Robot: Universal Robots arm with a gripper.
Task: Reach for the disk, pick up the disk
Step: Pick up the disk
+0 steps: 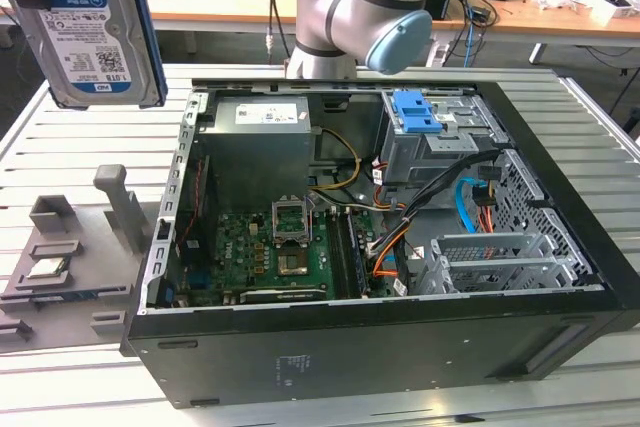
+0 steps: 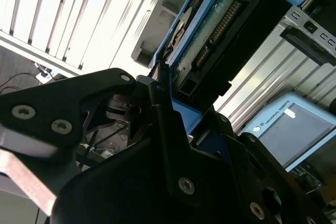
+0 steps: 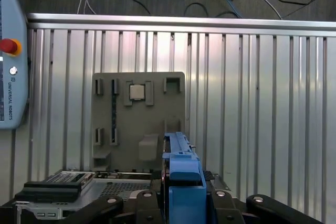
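Observation:
The disk (image 1: 90,27) hangs high in the air at the exterior view's far left, above the slatted table. It is silver-grey with a white-and-blue label and a blue frame down its side. In the first wrist view its blue edge (image 3: 181,182) stands between the black fingers of my gripper (image 3: 181,205), over the grey fixture plate. In the second wrist view the disk's green circuit-board side (image 2: 220,30) shows, with my gripper (image 2: 168,103) shut on its blue frame.
An open computer case (image 1: 400,347) fills the middle of the table, with a blue latch plate (image 1: 415,112) inside. A grey fixture plate (image 1: 70,267) holding a small square chip (image 1: 48,269) lies beside the case. A teach pendant (image 3: 10,61) lies at the table's edge.

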